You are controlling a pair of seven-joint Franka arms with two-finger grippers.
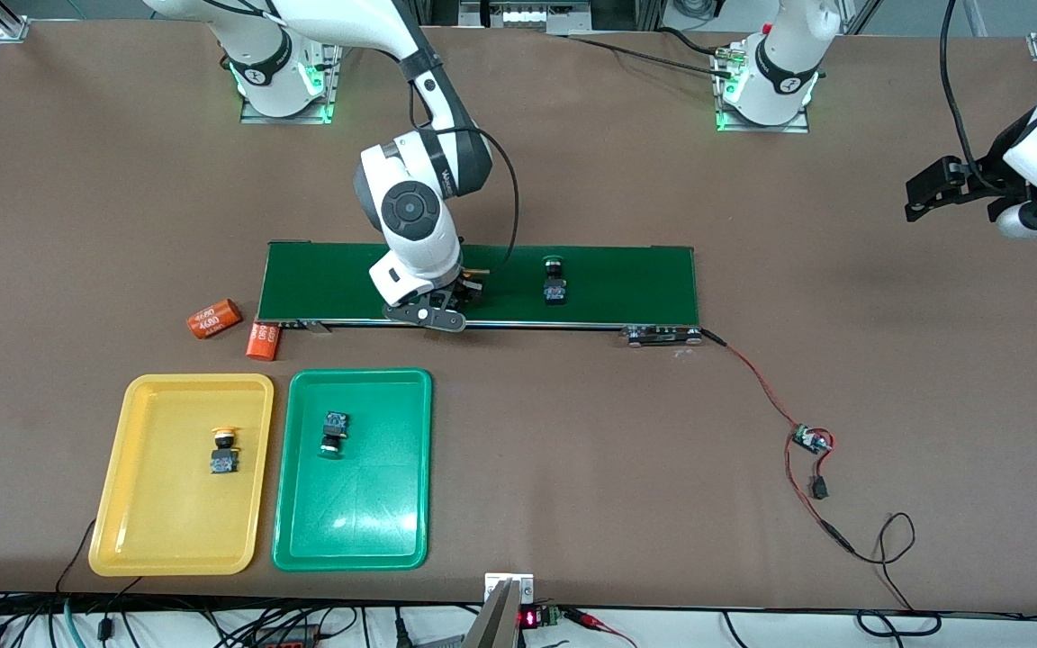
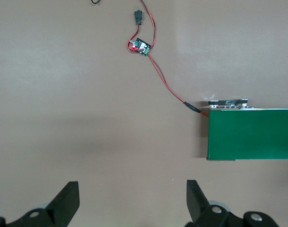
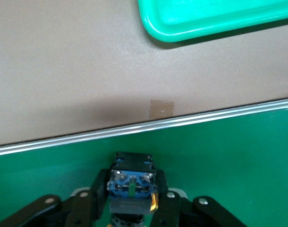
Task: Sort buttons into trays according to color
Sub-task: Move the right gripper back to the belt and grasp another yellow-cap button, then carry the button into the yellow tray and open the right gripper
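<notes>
— Right wrist view: what does the right gripper (image 3: 132,201) hold?
— Its fingers are clamped on a yellow-capped button (image 3: 132,184), low on the conveyor belt (image 1: 626,279).
— The other buttons?
— A green-capped button (image 1: 554,281) lies on the belt; one sits in each tray.
— And the left gripper (image 2: 132,203)?
— Spread apart over bare table, waiting.

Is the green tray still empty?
No, one small button with a green cap already lies in the green tray, beside the yellow tray.
</notes>
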